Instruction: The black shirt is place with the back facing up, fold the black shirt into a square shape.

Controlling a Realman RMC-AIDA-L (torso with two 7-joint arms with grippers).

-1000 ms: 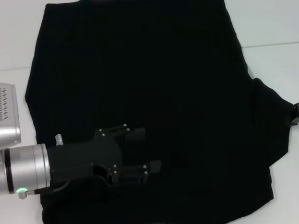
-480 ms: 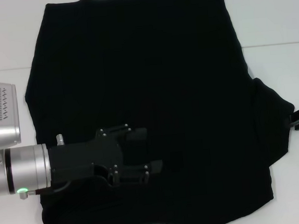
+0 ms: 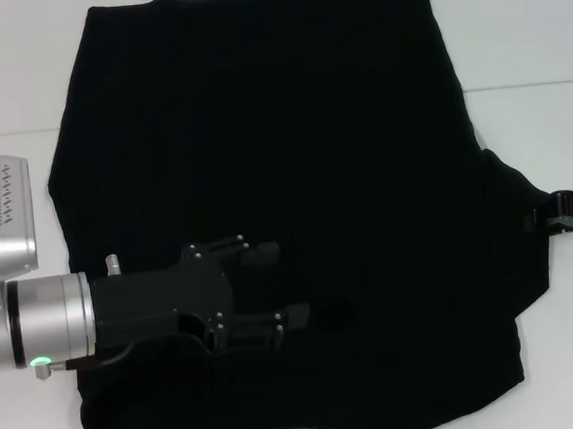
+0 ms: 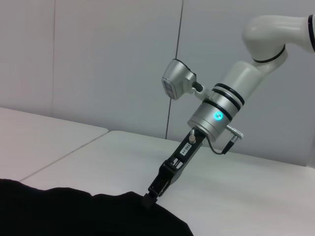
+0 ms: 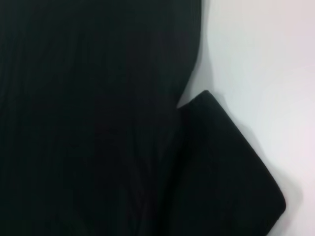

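Observation:
The black shirt [image 3: 279,125] lies spread flat on the white table [image 3: 550,131], collar edge toward me. My left gripper [image 3: 281,285] hovers over the shirt's near left part, open, with one finger [image 3: 260,252] farther out and the other [image 3: 296,317] closer in. My right gripper [image 3: 553,216] is at the tip of the right sleeve and is part open at its edge. The left wrist view shows that right gripper [image 4: 147,200] at the fabric edge of the shirt [image 4: 74,216]. In the right wrist view only the shirt body [image 5: 88,123], the sleeve and the white table show.
White tabletop surrounds the shirt on the left [image 3: 15,98] and right. A seam in the table [image 3: 526,85] runs across behind the sleeve. A pale wall [image 4: 98,59] stands beyond the table.
The right gripper has shifted slightly left, inward with the sleeve tip. The left arm has hardly moved.

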